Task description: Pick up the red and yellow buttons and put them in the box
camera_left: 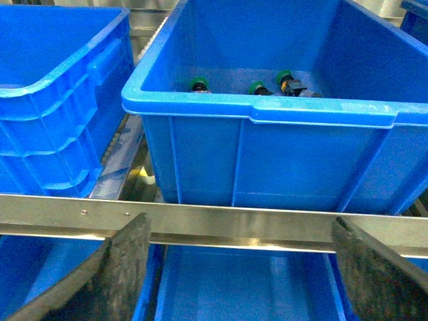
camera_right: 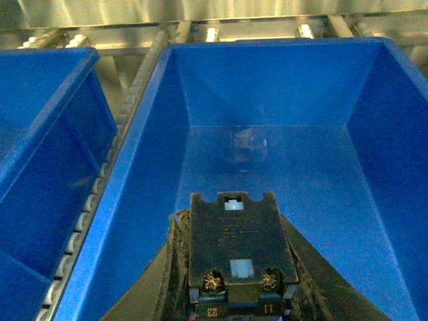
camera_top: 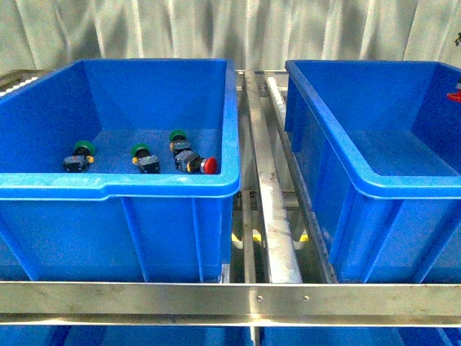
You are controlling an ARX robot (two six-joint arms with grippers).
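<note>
My right gripper is shut on a red button. Only the button's black body with two screws shows, and it hangs above the bare floor of the right blue box. In the front view a small red piece shows at the right edge over that box. A second red button lies in the left blue bin, on its side. No yellow button is in view. My left gripper is open and empty, low in front of the metal rail.
Three green-capped switches lie beside the red button in the left bin, which also shows in the left wrist view. A roller track runs between the bins. A steel rail crosses the front.
</note>
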